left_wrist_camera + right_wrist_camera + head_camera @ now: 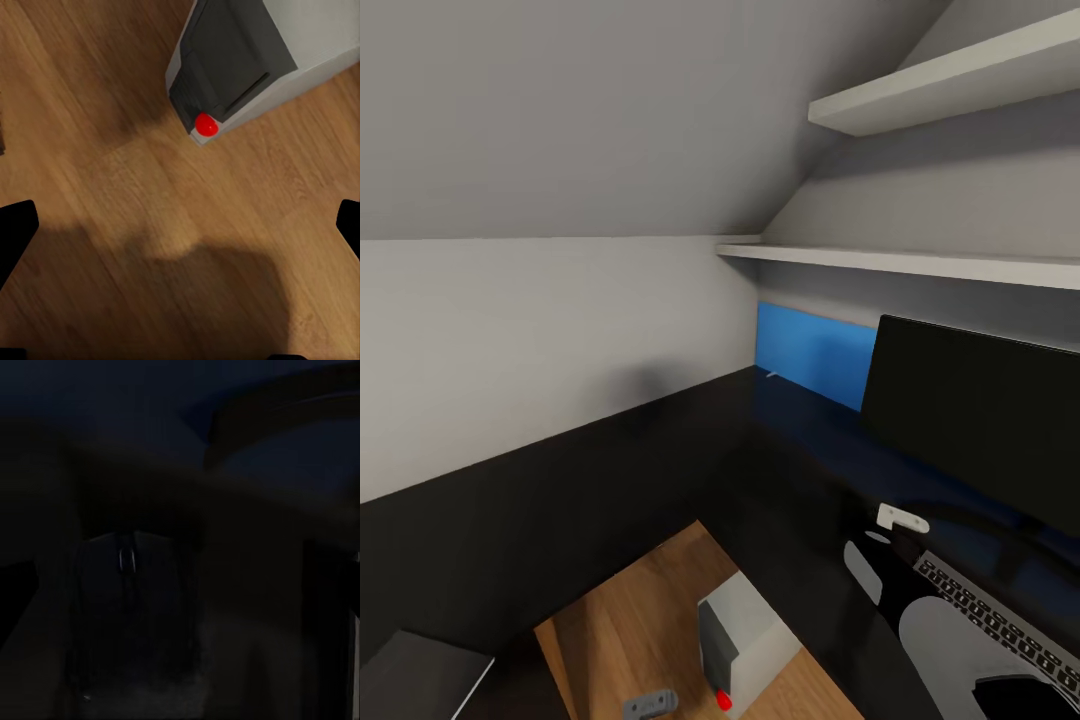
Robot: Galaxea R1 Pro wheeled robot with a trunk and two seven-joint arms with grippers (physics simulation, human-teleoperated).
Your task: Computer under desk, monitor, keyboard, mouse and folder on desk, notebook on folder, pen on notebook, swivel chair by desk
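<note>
Beneath the black-topped bench (610, 470), the boxy grey computer tower (745, 635) looks heavy and rigid, best gripped by its side walls; left claw (180, 225) open, right claw's state unreadable.

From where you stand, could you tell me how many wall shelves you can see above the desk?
2: an upper shelf near the sloped ceiling, and a lower shelf just above the monitor. Both run past the picture's edge.

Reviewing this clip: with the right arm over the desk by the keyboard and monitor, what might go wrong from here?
1. The right arm lies over the keyboard, close to the monitor; a careless sweep might knock either.
2. The right wrist view is nearly black, so grasping there would be poorly guided.
3. The computer stands on the floor below the desk edge; base motion may bump it.
</note>
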